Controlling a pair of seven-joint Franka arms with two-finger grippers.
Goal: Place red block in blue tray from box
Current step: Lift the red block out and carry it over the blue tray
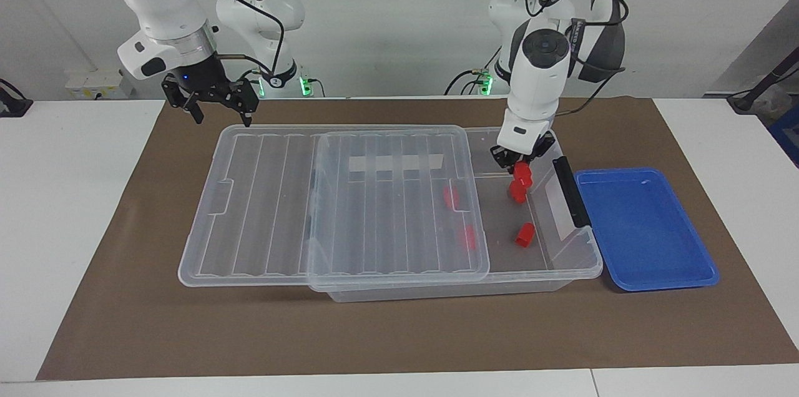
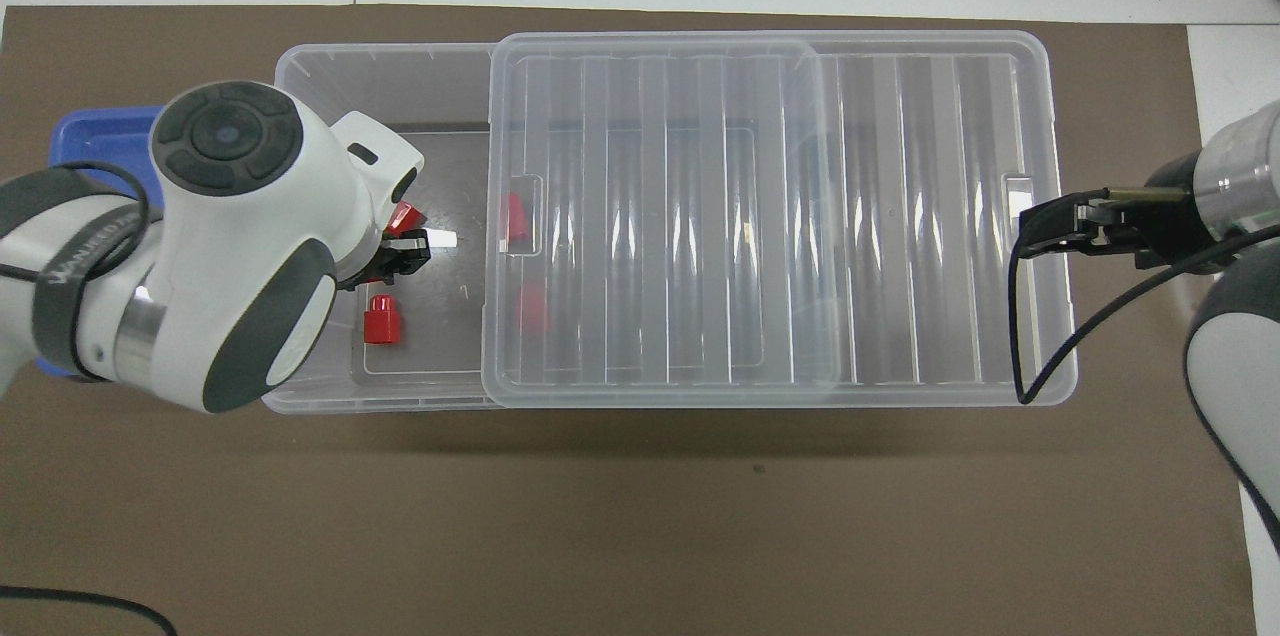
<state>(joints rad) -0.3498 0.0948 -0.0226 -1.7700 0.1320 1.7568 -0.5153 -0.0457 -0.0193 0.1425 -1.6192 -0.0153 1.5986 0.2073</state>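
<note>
The red block point(image 1: 520, 170) is pinched between the closed fingers of the left hand point(image 1: 518, 161), held clear of the floor over the open end of the box point(image 1: 565, 272). In the facing view a second red block point(image 1: 517, 192) lies on the box floor just at 6 o'clock of the held one, and a third point(image 1: 523, 235) lies farther along the same line, near the box wall farthest from the robots. Two more red blocks point(image 1: 449, 197) show dimly through the ribbed clear lid point(image 1: 374, 210), which covers the rest of the box and overhangs toward the right arm's end of the bench.

At 3 o'clock of the held block in that view come the box's end wall and its black handle point(image 1: 569, 191), standing between the block and the blue tray point(image 1: 649, 284). The tray lies just beside the box on a brown mat point(image 1: 399, 334) spread over the white bench point(image 1: 68, 210).

The right arm waits. Its right hand point(image 1: 221, 111) hangs with fingers apart, holding nothing, over the lid's end at 9 o'clock in the facing view.
</note>
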